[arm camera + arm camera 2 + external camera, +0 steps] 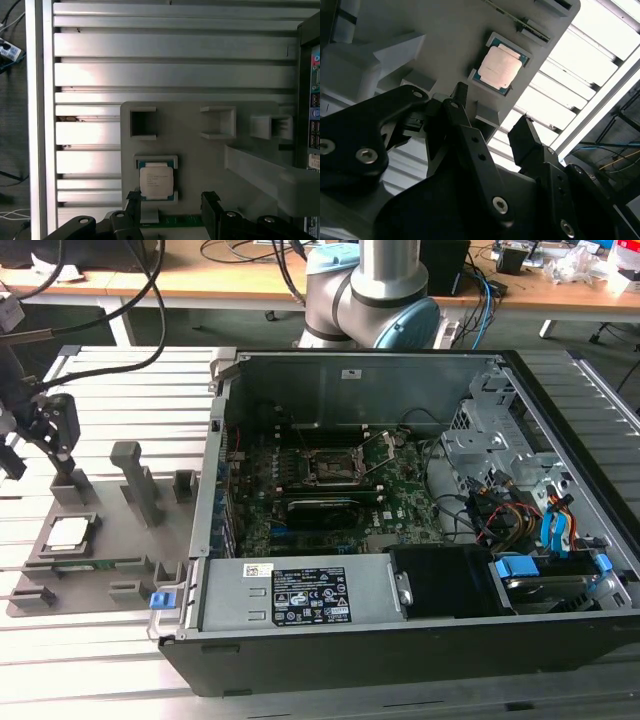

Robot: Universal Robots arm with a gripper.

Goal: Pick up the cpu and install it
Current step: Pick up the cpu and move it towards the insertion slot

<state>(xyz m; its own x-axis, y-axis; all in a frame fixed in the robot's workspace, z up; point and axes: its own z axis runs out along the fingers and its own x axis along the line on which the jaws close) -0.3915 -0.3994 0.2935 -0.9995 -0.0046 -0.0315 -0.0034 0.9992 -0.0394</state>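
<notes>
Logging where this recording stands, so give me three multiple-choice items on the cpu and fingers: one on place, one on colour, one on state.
1. Where is the cpu?
A. in the motherboard socket
B. in a grey holder
C. on the bare table slats

2. The cpu's top is:
A. pale silver
B. black
C. blue

3. The fingers are:
A. shut on the cpu
B. open and empty
C. shut on a cable

Answers:
1 B, it lies in the holder's recess.
2 A, its lid shows pale metal.
3 B, they stand apart with nothing between them.
</notes>
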